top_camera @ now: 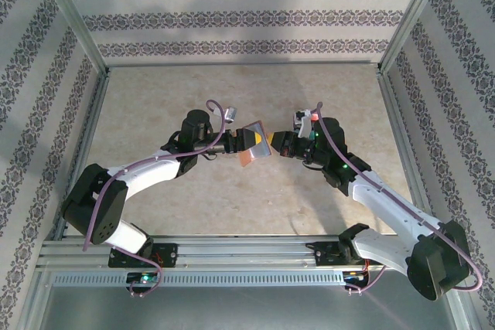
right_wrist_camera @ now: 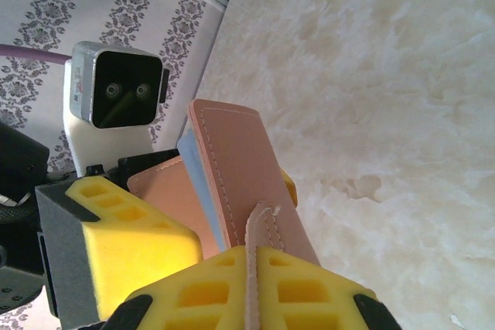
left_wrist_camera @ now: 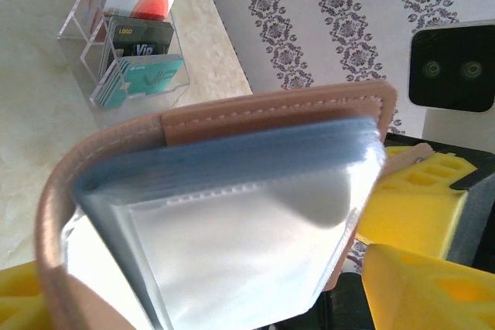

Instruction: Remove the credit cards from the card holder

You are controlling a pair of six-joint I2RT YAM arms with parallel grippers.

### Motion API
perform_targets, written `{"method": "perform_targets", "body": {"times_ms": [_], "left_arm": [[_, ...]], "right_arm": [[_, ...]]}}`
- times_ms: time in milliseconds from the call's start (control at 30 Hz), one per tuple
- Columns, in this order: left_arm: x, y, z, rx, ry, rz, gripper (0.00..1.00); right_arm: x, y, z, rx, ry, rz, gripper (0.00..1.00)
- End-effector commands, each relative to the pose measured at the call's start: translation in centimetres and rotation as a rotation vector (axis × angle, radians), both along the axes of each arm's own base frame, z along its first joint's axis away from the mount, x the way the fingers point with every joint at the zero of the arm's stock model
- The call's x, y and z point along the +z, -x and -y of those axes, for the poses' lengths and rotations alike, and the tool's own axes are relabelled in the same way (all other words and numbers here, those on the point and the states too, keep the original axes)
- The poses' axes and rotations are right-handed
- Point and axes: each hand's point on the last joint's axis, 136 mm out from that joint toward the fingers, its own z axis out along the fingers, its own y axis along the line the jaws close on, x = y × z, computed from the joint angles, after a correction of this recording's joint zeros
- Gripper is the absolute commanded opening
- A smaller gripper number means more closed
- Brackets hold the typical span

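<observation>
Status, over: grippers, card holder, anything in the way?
Right gripper shut on edge of salmon-pink leather bifold card holder, held aloft. Left gripper jaws wide around it, not gripping. Facing clear pocket shows no card. Nothing blocking.

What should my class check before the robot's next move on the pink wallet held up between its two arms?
1. Right jaws shut on the wallet's cover: ok.
2. Left jaws gripping the wallet: no; it lies between their fingers.
3. Wallet lifted off the table: ok.
4. Wallet open, sleeves facing the left wrist camera: ok.
5. Cards inside the sleeves: cannot tell; glare hides the contents.
6. Stand with cards in it sits apart from the wallet: ok.
</observation>
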Motion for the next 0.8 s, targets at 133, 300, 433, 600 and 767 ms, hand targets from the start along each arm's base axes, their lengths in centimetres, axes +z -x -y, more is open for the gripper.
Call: {"method": "perform_targets", "body": {"times_ms": [133,300,433,600,767], "left_arm": [[1.29,-0.02,0.62,-0.023,0.021,0.038,0.81],[1.54,-0.02,0.84,-0.032,0.041,0.036,0.82],[1.7,-0.03,0.93,-0.035,0.051,0.037,0.83],[1.77,-0.03,0.93,-0.036,0.052,0.04,0.82],[1.89,-0.02,0.82,-0.03,0.049,0.047,0.61]], "right_arm": [[2.25,-0.52,-0.19,-0.011,0.004,0.069,0.0],[2.18,-0.68,-0.32,-0.009,0.006,0.063,0.0],[2.02,-0.78,-0.32,-0.012,0.01,0.06,0.0],[1.62,-0.81,-0.22,-0.019,0.013,0.049,0.0],[1.45,-0.81,-0.12,-0.025,0.014,0.045,0.0]]}}
